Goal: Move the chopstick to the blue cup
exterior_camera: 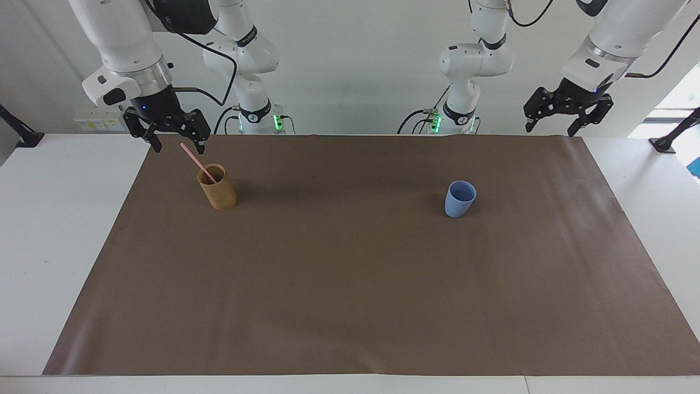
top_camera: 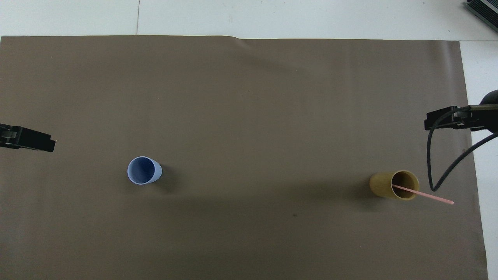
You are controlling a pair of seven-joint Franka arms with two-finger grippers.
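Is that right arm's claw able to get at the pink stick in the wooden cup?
Probably yes: the open right claw hangs well above and to one side of the chopstick, whose top pokes out of the bamboo cup uncovered.

This is a robotics lab or test cell rather than a lived-in room. Two white Franka arms [exterior_camera: 249, 60] stand bolted side by side at one long edge of a plain white table [exterior_camera: 60, 230], their bases showing green status lights [exterior_camera: 278, 121] and trailing black cables [exterior_camera: 216, 82] in front of a bare white wall [exterior_camera: 355, 60]. A single brown mat [exterior_camera: 361, 284] covers the worktop like a staged working surface, a row of wall sockets [exterior_camera: 98, 119] sits by the right arm's end, and black camera or lamp clamps [exterior_camera: 672, 137] grip the table's edges.
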